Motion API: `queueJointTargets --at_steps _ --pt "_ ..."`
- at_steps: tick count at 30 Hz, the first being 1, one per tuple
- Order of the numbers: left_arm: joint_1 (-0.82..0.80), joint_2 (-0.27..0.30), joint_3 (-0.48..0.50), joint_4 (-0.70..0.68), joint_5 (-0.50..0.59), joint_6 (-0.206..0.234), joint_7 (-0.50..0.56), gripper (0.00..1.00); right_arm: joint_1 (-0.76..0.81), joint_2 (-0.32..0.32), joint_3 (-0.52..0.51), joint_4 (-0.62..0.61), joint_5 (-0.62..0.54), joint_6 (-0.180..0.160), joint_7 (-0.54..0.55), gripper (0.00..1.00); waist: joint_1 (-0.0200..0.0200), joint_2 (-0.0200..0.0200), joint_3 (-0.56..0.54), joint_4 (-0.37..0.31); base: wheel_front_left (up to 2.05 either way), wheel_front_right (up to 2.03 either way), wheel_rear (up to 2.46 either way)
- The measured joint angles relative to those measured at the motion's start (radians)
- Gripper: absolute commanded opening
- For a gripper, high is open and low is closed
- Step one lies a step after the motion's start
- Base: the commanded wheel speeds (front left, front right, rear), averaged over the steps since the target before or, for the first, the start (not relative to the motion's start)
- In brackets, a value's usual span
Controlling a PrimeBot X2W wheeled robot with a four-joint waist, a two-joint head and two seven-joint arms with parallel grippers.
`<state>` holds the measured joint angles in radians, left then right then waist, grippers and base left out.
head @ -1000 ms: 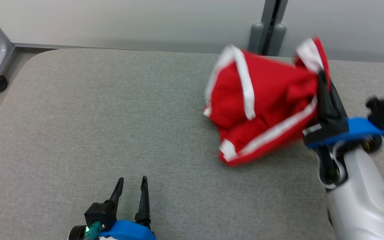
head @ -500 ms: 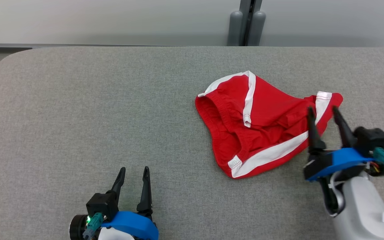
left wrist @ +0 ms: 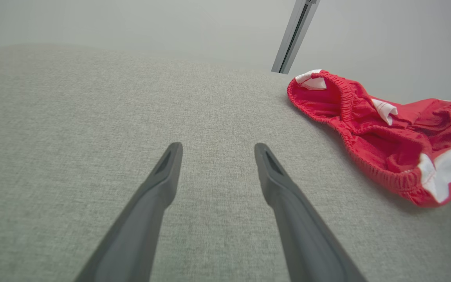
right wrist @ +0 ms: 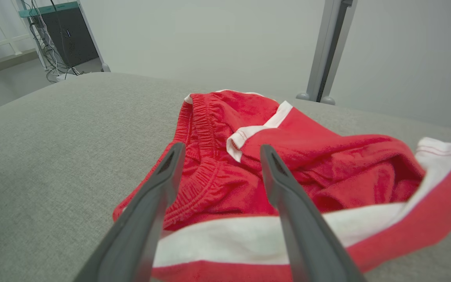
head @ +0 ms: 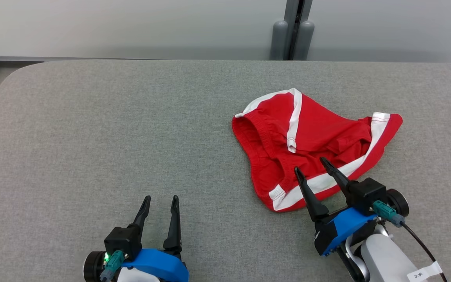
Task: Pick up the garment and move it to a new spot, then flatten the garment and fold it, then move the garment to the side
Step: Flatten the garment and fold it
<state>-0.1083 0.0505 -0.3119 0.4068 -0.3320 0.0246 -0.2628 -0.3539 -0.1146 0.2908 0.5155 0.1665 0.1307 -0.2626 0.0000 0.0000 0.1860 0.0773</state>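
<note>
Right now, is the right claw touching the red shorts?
Cannot tell. In the head view the open right claw overlaps the red shorts; the right wrist view shows neither gap nor press.

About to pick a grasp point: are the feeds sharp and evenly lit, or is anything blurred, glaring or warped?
Head view: sharp, evenly lit, no glare; shorts crisp. Left wrist view: wide-angle stretch, left end effector soft near the lens. Right wrist view: right end effector and the shorts' near edge slightly soft.
</note>
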Motion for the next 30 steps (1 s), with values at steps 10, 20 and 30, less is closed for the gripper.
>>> queueJointTargets --at_steps 10,20,30 --pt "-0.016 0.001 -0.031 -0.022 0.045 -0.024 0.0 1.0 0.024 0.017 -0.064 0.016 -0.005 0.0 0.0 1.0 0.0 0.0001 -0.008 -0.074 0.0 0.0 0.0" --pt "-0.152 -0.001 -0.227 0.04 0.007 -0.078 0.0 1.0 0.041 0.026 -0.097 0.016 -0.006 0.0 0.0 1.0 0.0 0.0 0.011 -0.234 0.0 0.0 0.0" --pt "-0.238 0.0 -0.297 0.239 -0.053 -0.034 0.0 1.0 0.063 0.021 -0.131 0.02 0.002 0.0 0.0 1.0 0.0 0.0 0.015 -0.301 0.0 0.0 0.0"
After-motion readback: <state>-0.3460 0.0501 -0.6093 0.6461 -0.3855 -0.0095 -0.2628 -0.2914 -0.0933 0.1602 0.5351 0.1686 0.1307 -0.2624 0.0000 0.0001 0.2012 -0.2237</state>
